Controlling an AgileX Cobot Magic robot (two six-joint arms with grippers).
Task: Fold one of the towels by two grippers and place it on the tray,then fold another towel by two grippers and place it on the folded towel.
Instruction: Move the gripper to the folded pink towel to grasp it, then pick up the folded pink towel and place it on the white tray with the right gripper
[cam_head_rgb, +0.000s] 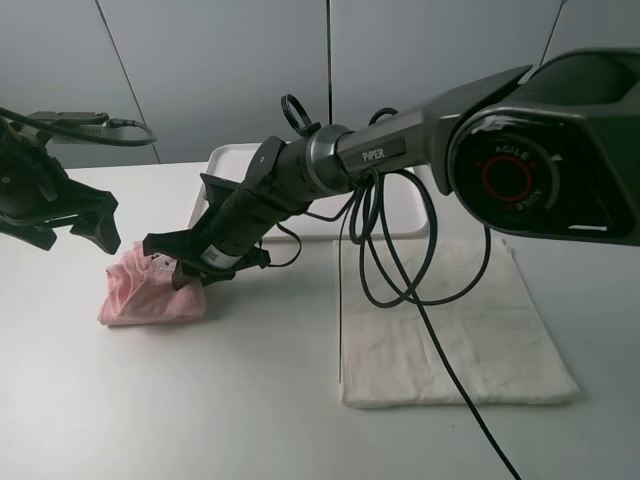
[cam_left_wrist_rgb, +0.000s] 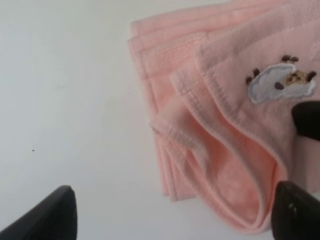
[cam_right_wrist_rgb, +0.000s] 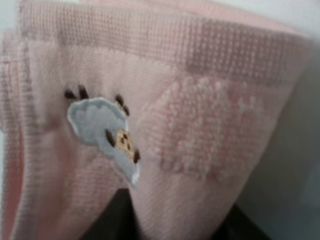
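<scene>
Looking down from the high camera, I have the white desk (cam_head_rgb: 250, 400) filling most of the view. The right arm (cam_head_rgb: 400, 150) reaches across the middle toward the left side, trailing loops of black cables (cam_head_rgb: 362, 225).

The cream-white towel (cam_head_rgb: 500, 340) lies flat and unfolded on the right part of the desk, with one cable running across it. The white tray (cam_head_rgb: 225, 160) sits at the back of the desk behind the arm, which hides much of it; I see nothing lying on the parts of it that show.

The pink towel (cam_head_rgb: 140, 295) is on the desk at the left, well apart from the cream-white towel and in front of the tray. It is folded over into several layers and bunched up at the top.

The left gripper (cam_head_rgb: 78, 235) hangs just above the pink towel's left side, its jaws spread wide with nothing between them. The right gripper (cam_head_rgb: 175, 262) is down on the towel's upper right part, its jaws drawn narrow on a raised fold of the pink cloth.

A small embroidered patch (cam_left_wrist_rgb: 280, 82), pale blue-white with brown spots, shows on the top layer just beside one of the right jaws.
</scene>
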